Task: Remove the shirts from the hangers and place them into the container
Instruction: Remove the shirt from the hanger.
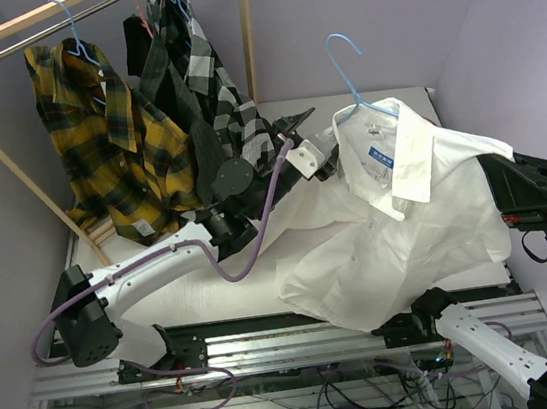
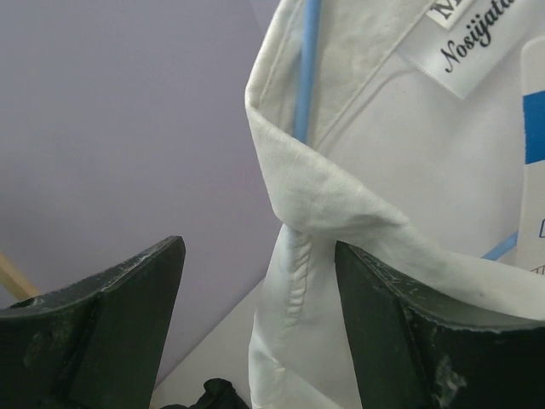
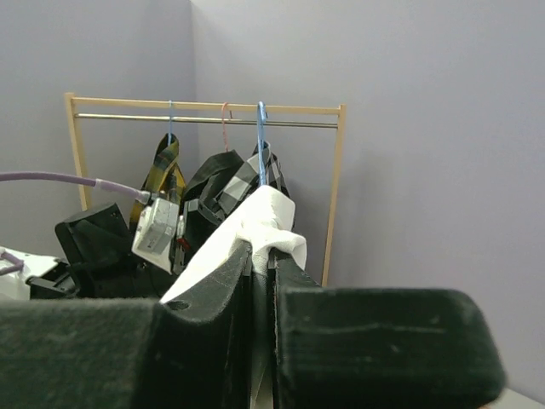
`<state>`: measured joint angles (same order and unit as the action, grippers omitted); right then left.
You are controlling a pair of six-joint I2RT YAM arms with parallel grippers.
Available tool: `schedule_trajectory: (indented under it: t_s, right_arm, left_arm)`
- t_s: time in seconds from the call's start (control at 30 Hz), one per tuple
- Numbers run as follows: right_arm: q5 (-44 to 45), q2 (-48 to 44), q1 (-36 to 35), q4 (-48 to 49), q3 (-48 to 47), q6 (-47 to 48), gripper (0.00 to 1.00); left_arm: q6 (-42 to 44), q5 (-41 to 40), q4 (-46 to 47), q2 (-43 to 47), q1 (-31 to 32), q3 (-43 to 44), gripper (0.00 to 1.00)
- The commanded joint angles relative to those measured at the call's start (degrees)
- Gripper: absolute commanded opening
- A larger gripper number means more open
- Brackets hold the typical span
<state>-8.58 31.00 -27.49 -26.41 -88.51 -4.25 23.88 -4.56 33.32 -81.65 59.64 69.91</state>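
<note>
The white shirt (image 1: 396,219) hangs on a light blue hanger (image 1: 349,71) above the table, right of centre. My right gripper (image 1: 495,163) is shut on its shoulder; in the right wrist view white cloth bulges out between the closed fingertips of that gripper (image 3: 266,254). My left gripper (image 1: 333,156) is open at the collar, and the shirt's front edge (image 2: 294,290) stands between its jaws, closer to the right finger (image 2: 400,332). The hanger's blue wire (image 2: 306,68) runs inside the collar. Yellow plaid (image 1: 114,145), dark (image 1: 145,55) and checked (image 1: 204,77) shirts stay on the rack. The container is out of view.
The wooden rack has a metal rod (image 1: 30,40), a slanted pole (image 1: 6,164) at the left and an upright post (image 1: 247,26) just behind my left gripper. Purple walls close in the white table (image 1: 205,294). A metal frame (image 1: 292,348) runs along the near edge.
</note>
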Motion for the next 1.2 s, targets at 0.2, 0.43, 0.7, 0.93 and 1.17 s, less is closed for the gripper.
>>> schedule_trajectory:
  t_s: [0.2,0.43,0.7,0.93,1.17]
  right_arm:
    - [-0.2,-0.6,-1.5,3.9,-1.0,-1.7,0.00]
    - [2.5,-0.3,-2.7,2.0,-1.1,-1.4,0.00]
    - [18.9,5.8,-2.8,-9.7,-2.6,-2.2,0.14]
    - [26.1,16.4,-2.7,-21.1,-3.8,-4.1,0.68]
    - [20.3,17.5,-2.7,-18.0,-2.6,-4.6,0.71]
  left_arm:
    - [-2.7,5.0,9.5,-4.7,0.2,3.6,0.61]
    - [-0.8,0.8,5.6,-4.8,0.2,6.2,0.07]
    - [13.5,-21.7,-21.1,1.9,0.2,14.9,0.07]
    - [18.4,-40.1,-42.6,3.3,1.0,24.7,0.07]
    - [24.9,-53.9,-49.6,1.8,5.6,26.1,0.07]
